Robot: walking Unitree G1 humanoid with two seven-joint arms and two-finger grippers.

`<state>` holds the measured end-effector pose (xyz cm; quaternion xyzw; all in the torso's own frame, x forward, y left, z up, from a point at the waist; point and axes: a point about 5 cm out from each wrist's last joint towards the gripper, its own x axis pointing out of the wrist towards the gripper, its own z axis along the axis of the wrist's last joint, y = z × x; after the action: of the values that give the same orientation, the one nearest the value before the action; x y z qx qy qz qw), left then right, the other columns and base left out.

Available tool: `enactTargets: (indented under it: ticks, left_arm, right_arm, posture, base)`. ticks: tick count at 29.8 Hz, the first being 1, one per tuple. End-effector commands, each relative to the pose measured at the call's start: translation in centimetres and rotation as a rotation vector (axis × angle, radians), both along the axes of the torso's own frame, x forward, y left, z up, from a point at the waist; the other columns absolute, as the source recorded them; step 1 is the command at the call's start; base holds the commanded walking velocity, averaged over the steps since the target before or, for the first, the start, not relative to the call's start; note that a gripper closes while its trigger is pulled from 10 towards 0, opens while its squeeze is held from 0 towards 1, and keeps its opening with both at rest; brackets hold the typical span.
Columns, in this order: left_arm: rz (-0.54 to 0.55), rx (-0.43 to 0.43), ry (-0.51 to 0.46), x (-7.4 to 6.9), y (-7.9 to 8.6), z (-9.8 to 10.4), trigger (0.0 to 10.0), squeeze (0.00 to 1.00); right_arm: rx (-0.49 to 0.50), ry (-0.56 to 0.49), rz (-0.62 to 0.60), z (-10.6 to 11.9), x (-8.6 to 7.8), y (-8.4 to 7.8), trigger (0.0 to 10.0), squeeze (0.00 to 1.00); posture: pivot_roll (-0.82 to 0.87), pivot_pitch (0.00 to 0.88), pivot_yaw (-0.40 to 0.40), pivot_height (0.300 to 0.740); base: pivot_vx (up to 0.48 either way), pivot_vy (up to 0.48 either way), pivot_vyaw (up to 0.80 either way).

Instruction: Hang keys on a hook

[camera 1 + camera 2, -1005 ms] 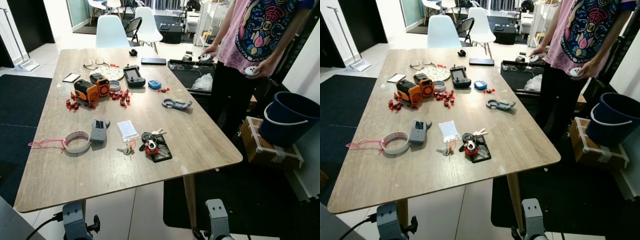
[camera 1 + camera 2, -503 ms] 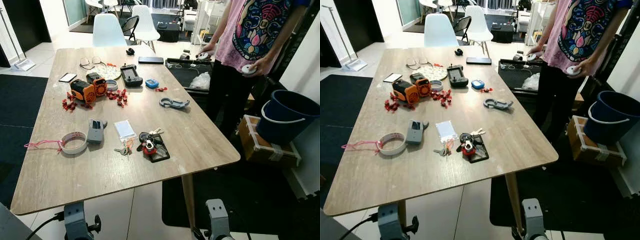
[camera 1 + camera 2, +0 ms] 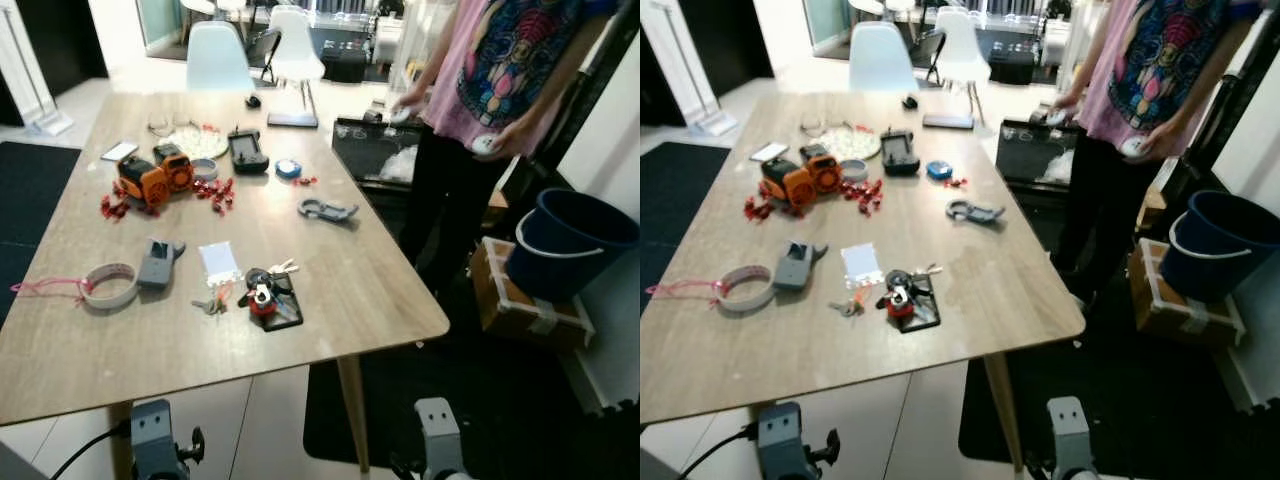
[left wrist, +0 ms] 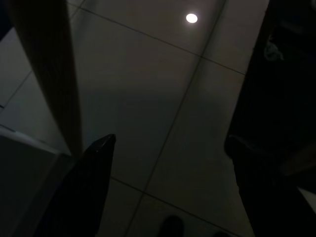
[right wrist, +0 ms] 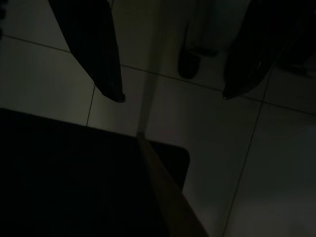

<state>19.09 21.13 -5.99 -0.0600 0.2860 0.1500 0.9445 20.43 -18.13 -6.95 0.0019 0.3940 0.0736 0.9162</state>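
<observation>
A bunch of keys with a red fob (image 3: pixel 262 296) lies on a black card near the front of the wooden table (image 3: pixel 380 290). A smaller pair of keys (image 3: pixel 212 304) lies just left of it. A grey hook-shaped clip (image 3: pixel 325 210) lies farther back, towards the right edge. Both arms hang low in front of the table. In the dark left wrist view my left gripper (image 4: pixel 168 143) is open over floor tiles, beside a table leg (image 4: pixel 47 74). My right gripper (image 5: pixel 173 96) is also open, over tiles and a dark mat.
A person in a pink shirt (image 3: pixel 500 80) stands at the table's right side, holding white controllers. A blue bucket (image 3: pixel 570 240) sits on a cardboard box (image 3: pixel 520 300) at the right. An orange device (image 3: pixel 150 175), a tape roll (image 3: pixel 108 286) and small clutter cover the table's left half.
The camera has shifted and the picture is slightly blurred, so the table now sits further left in view. Nothing on the table has moved. Both grippers still hang low.
</observation>
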Motion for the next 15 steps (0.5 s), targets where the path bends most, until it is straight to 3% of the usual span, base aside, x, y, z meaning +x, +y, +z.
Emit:
enactTargets:
  ticks: [1,15]
  left_arm:
    - [0.004,-0.013,0.016,-0.22,-0.26,-0.25,10.0,0.0]
    - [-0.03,0.001,0.04,0.15,-0.63,-0.27,10.0,0.0]
  right_arm:
    - [0.001,0.018,-0.007,-0.23,-0.36,-0.01,10.0,0.0]
    - [0.002,0.02,-0.013,-0.21,-0.27,0.04,10.0,0.0]
  posture:
    - [0.08,0.044,-0.048,0.74]
    - [0.08,0.053,-0.044,0.74]
  base:
    - [0.0,0.0,0.0]
    - [0.0,0.0,0.0]
